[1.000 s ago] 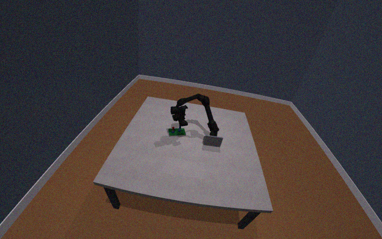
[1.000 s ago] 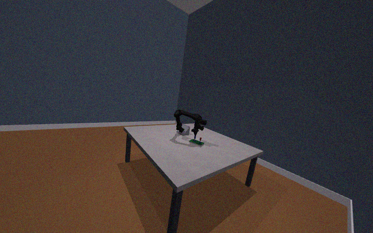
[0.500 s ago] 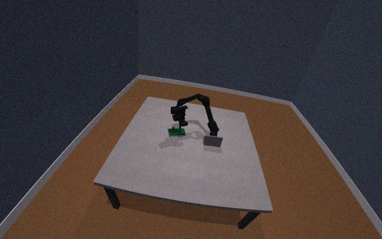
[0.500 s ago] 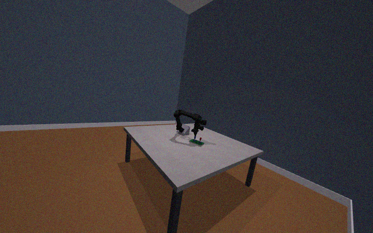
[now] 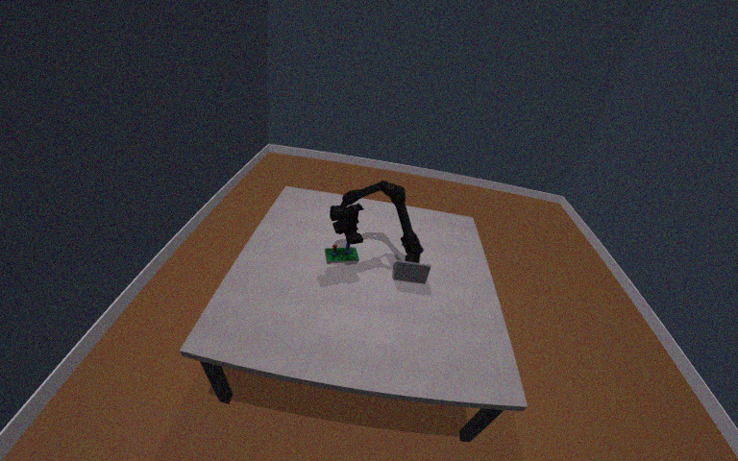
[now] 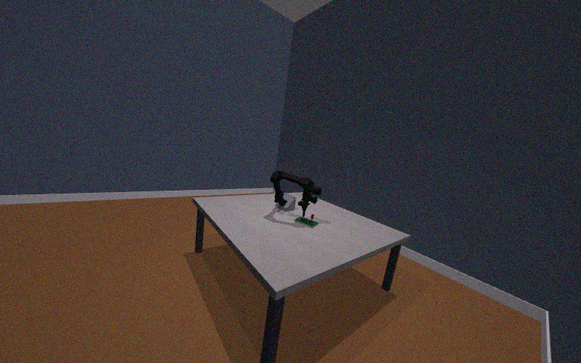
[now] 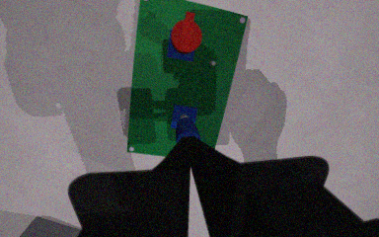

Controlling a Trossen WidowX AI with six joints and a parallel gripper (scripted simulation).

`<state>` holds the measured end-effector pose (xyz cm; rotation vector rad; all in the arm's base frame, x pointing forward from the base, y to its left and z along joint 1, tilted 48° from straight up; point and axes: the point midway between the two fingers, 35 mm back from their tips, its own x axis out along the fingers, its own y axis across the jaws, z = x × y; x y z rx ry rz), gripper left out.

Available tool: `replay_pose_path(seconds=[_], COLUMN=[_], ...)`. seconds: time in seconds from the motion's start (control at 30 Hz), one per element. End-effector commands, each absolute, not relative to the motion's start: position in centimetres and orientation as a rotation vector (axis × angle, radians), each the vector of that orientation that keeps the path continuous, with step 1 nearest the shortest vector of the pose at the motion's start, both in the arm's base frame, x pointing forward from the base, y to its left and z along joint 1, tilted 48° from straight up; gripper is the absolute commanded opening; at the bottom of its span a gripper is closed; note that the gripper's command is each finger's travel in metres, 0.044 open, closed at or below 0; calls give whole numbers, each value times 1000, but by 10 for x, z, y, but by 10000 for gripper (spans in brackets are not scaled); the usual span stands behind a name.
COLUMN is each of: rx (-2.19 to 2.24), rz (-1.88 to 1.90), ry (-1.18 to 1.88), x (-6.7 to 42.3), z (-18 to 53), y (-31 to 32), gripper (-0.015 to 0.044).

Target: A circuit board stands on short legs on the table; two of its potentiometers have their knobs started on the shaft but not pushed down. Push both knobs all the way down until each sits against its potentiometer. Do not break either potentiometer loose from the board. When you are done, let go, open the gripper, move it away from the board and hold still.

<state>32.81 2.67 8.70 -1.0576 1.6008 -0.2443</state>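
The green circuit board [image 5: 353,259] [image 6: 299,220] [image 7: 149,74] stands on the table. A red knob [image 5: 334,246] [image 6: 312,216] [image 7: 187,36] stands raised above its blue potentiometer [image 7: 181,56], at the board's far end in the wrist view. A blue knob [image 7: 188,130] is at the other potentiometer [image 7: 191,111]; a small grey spot shows at the knob's far edge. My gripper [image 5: 349,242] [image 6: 304,211] [image 7: 188,142] is shut and points down, its tips at the top of the blue knob, which they partly hide. Whether they touch and how far down this knob sits, I cannot tell.
The arm's grey base block [image 5: 410,272] [image 6: 290,203] stands on the table [image 5: 338,320] [image 6: 284,260] beside the board. The arm arches from it over to the board. Arm shadows fall across the board and the table around it.
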Motion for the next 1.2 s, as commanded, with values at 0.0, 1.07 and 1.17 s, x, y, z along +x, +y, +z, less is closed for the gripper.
replay_pose_path(seconds=[0.0,1.07,1.17], rx=[-1051,-1051,-1051], rz=[-254,-254,-254], ry=[1606,1606,1606], x=[329,329,329], z=[82,78,78], y=[18,14,14], gripper=[0,0,0])
